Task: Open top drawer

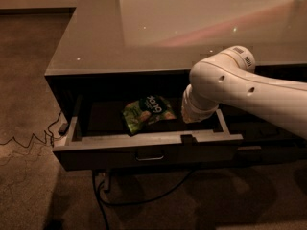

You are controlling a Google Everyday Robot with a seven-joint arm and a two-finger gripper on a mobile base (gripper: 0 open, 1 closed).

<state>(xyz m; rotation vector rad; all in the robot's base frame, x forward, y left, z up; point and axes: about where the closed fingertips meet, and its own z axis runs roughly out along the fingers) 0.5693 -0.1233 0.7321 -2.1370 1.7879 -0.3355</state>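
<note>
The top drawer [144, 150] of the dark grey cabinet stands pulled out. Its small metal bar handle [149, 156] sits at the centre of the front panel. A green snack bag [147, 113] lies in the drawer's tray. My white arm [230, 83] comes in from the right and bends down into the right part of the drawer. My gripper [194, 116] is at the arm's lower end inside the drawer, just right of the bag, mostly hidden by the arm.
A glossy grey countertop [158, 28] covers the cabinet above the drawer. Black cables [103, 195] run over the carpet below the drawer and to the left. More dark drawer fronts [268, 150] lie to the right under my arm.
</note>
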